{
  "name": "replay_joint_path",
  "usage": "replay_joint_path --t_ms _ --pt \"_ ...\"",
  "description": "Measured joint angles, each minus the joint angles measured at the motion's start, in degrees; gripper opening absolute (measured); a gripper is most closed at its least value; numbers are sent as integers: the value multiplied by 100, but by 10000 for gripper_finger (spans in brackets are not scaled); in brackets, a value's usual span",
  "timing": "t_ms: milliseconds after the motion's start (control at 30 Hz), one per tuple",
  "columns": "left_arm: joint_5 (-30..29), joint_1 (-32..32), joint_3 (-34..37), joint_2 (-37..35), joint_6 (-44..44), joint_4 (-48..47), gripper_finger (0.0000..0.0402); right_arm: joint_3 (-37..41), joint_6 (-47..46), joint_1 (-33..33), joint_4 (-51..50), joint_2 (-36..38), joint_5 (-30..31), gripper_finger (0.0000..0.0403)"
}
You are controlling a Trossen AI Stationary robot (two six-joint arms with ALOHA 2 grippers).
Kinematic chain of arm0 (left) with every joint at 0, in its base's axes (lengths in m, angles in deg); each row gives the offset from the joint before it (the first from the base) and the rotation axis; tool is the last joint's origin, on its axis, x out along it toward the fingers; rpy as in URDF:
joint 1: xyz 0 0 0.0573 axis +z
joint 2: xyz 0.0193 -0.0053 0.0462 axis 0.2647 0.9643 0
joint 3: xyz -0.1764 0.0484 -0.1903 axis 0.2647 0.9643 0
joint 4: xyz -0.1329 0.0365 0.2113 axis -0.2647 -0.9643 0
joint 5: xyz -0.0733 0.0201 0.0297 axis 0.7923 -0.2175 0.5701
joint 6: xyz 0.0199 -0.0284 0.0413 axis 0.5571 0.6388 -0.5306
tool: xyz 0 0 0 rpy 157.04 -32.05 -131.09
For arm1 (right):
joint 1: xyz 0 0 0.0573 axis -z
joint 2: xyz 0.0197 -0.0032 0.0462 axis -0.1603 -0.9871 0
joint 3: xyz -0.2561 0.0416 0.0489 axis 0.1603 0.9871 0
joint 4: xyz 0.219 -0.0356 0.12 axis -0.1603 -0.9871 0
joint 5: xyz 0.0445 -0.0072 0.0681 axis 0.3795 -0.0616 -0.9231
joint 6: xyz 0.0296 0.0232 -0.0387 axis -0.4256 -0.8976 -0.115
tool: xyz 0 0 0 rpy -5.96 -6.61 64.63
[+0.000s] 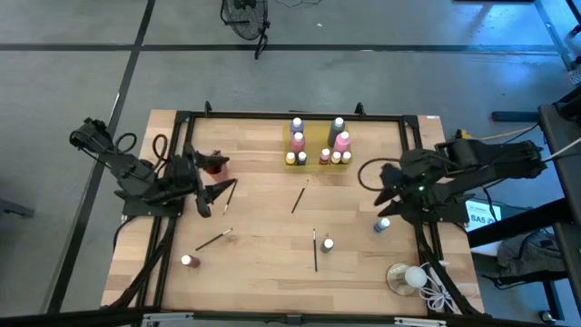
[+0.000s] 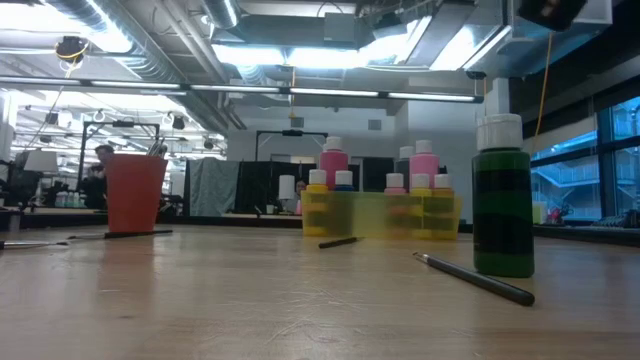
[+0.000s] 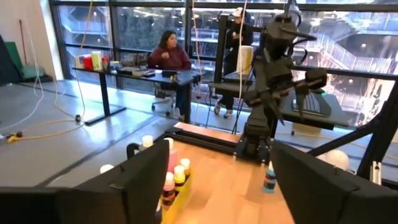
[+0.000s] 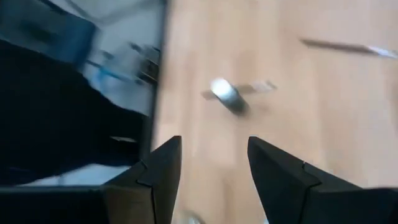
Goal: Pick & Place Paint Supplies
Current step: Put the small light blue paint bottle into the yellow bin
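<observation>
Paint bottles (image 1: 318,145) grouped at table's (image 1: 263,263) far edge; brushes (image 1: 298,200) scattered.

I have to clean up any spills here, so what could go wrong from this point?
The blue bottle stands below the right gripper, whose fingers are open; a downward move might knock it over. Loose paintbrushes lie across the table and could get swept off.

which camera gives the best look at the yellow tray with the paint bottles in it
The low view: the yellow tray sits side-on and centred, its white-capped bottles standing clear above the rim. The high view shows it small from above. The left wrist view catches only one end, past the left hand's fingers. The right wrist view misses it.
</observation>
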Motion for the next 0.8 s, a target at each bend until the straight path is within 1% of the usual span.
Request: replay_joint_path --t_ms 67,133,267,367,600,800 --pt "2 0 0 21 -1 -16 293 -379 -112 -93 -838 -131 401 188" --pt "46 0 0 41 74 5 305 -607 -323 -168 -1586 -310 679 188" --pt "90 0 0 44 254 9 316 -631 -762 -313 -2475 -685 741 188" --pt "95 0 0 48 288 5 317 -468 -976 -386 -2843 -1013 740 188" --pt "425 0 0 45 528 6 317 21 -1095 -400 -2563 -1522 749 188" --pt "719 0 0 45 540 3 317 673 -1256 -502 -1872 -1580 740 188"
